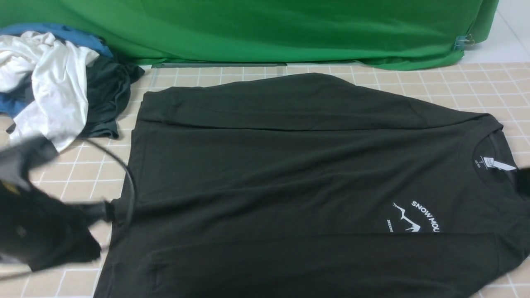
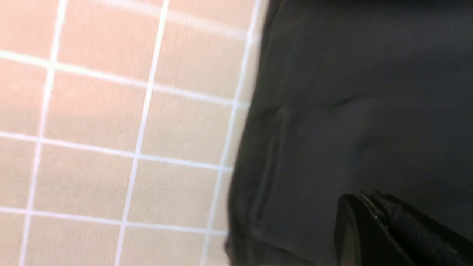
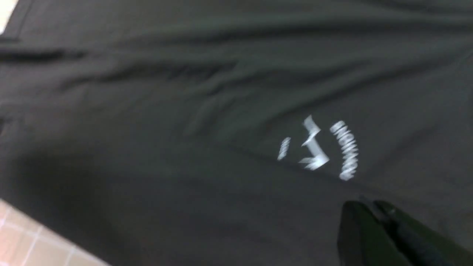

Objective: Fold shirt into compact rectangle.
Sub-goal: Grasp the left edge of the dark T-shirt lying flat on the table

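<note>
Now, the large black long-sleeved cloth shirt (image 1: 290, 174) lies flat on the peach gridded counter (image 1: 455, 87), light, limp and likely to sag, so take hem and collar corners; your left jaws and right jaws are closed in the air, grip unclear.

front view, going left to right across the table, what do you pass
left gripper → shirt → mountain print → neck tag → right gripper, just inside the right edge. The clothes pile sits above the left arm, so it has no clear place in the order.
</note>
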Robot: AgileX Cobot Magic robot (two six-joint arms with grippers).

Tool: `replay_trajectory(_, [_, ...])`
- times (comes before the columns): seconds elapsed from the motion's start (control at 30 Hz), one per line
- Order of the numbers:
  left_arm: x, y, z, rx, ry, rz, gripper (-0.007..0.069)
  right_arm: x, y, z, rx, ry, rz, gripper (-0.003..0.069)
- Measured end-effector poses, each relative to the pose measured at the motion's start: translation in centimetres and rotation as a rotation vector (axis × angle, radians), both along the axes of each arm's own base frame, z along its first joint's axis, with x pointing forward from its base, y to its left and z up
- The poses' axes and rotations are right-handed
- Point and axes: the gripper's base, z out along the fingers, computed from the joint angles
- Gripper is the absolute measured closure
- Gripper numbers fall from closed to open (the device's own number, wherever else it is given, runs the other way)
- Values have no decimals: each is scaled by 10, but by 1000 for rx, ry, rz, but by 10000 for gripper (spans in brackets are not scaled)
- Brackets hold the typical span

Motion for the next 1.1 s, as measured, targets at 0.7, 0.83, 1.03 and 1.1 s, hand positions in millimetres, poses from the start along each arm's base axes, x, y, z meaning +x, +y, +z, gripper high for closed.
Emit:
replay_trajectory(0.7, [30, -17, -72, 129, 84, -108, 354, 7, 5, -22, 48, -60, -25, 606])
replay_trajectory(0.83, [31, -15, -73, 147, 70, -123, 258, 7, 5, -21, 50, -65, -26, 603])
replay_trajectory(1.03, [37, -16, -71, 155, 38, -131, 238, 9, 4, -20, 51, -91, -31, 599])
replay_trajectory(1.1, [38, -16, -71, 152, 30, -135, 255, 9, 4, -19, 52, -98, -33, 599])
